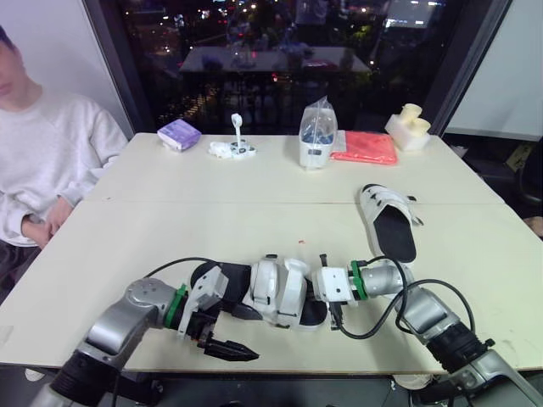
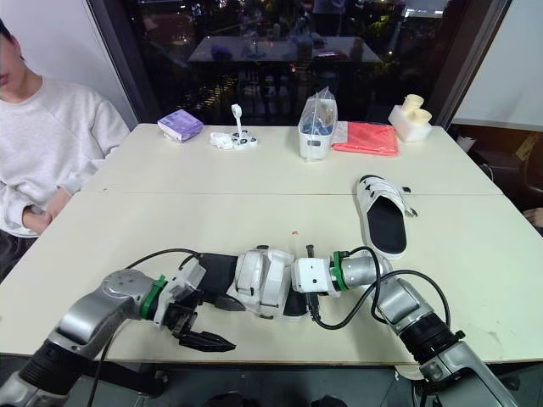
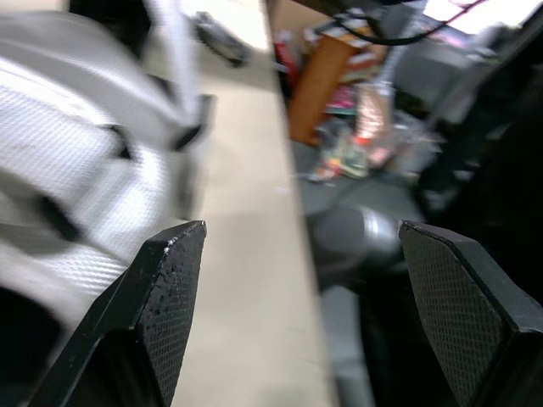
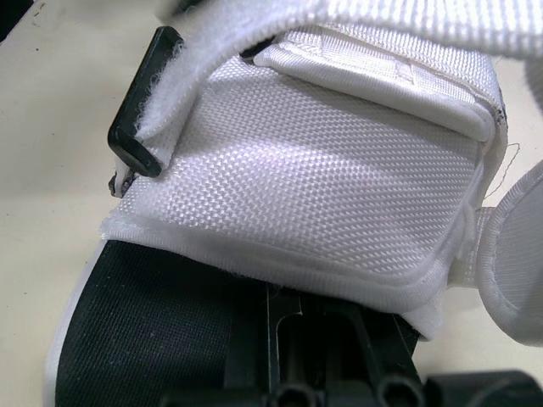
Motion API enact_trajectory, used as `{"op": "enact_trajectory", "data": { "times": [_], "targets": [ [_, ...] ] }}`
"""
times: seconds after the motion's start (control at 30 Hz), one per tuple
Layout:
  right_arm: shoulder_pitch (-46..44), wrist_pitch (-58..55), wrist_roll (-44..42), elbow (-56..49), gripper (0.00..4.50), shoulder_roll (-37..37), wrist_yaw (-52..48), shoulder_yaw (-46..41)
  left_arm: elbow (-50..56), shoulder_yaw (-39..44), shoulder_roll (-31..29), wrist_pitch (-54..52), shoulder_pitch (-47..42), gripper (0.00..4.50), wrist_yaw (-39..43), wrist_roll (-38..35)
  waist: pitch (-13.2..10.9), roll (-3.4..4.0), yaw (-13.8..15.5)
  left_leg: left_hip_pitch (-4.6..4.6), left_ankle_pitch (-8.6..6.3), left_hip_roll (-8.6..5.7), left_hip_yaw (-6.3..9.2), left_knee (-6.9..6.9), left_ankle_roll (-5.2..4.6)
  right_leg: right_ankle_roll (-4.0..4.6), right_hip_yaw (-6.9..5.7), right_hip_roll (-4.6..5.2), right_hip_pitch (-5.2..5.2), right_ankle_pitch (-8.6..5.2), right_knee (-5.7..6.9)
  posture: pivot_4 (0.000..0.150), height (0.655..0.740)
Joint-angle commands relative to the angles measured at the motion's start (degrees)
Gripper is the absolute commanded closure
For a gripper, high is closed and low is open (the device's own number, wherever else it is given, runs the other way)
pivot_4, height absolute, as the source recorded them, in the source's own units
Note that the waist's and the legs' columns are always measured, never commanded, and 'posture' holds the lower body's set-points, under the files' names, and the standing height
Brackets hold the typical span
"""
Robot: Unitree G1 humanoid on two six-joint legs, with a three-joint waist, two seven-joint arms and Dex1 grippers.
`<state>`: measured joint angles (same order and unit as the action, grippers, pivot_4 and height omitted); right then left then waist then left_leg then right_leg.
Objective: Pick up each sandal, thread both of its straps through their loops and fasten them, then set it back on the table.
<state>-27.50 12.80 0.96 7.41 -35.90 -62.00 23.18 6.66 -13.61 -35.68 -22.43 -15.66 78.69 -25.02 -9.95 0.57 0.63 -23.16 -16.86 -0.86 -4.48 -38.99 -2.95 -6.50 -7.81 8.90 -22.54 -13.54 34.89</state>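
The nearer white sandal (image 1: pixel 280 292) lies at the front edge of the pale table (image 1: pixel 170 229), straps up, black footbed showing. The right gripper (image 1: pixel 317 298) presses against its end; whether it grips cannot be told. The left gripper (image 1: pixel 246 332) sits just beside the other end, jaws spread wide and empty. The second sandal (image 1: pixel 389 222) lies farther back on the right. Along the far edge stand a purple packet (image 1: pixel 179 134), a clear bag (image 1: pixel 318 131) and a red cloth (image 1: pixel 366 147). A person in a white sweatshirt (image 1: pixel 42 153) sits at the left, and a dark window (image 1: pixel 280 42) shows city lights.

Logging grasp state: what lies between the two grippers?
The near sandal, white straps over a black sole, lies between the left gripper and right gripper, in both eye views.
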Motion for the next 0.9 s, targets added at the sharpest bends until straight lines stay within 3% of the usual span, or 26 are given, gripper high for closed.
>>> {"op": "enact_trajectory", "data": {
  "times": [0.03, 0.63, 0.9],
  "targets": [
    [1.70, -2.64, 4.40, 3.62, 4.50, -1.04, -0.09, 1.52, -0.21, -0.41, 1.75, 3.81, 1.04, 0.73, -2.27, 1.78, 0.00, 0.00, 0.01, 0.00, 0.00, 0.00, 0.00, 0.00, 0.00, -0.01, 0.00, 0.00, 0.00, 0.01, 0.00, 0.150, 0.7400],
    [1.99, -2.81, 4.25, 3.19, 4.50, -1.20, -0.54, 1.50, -6.82, -2.62, 9.05, 12.68, 1.90, 0.73, -5.24, 5.96, 0.01, 0.01, 0.14, -0.05, -0.01, 0.03, 0.00, 0.00, -0.03, 0.05, -0.03, 0.00, 0.00, 0.05, -0.11, 0.150, 0.7400],
    [2.10, -2.88, 4.11, 3.14, 4.50, -1.57, -0.95, 1.24, -3.88, -0.95, 10.41, 9.73, 1.20, 0.73, -8.11, 4.15, -0.02, 0.06, 0.27, -0.17, -0.01, 0.03, 0.01, 0.00, -0.04, 0.08, -0.09, -0.01, 0.00, 0.10, -0.33, 0.150, 0.7400]
  ]
}}
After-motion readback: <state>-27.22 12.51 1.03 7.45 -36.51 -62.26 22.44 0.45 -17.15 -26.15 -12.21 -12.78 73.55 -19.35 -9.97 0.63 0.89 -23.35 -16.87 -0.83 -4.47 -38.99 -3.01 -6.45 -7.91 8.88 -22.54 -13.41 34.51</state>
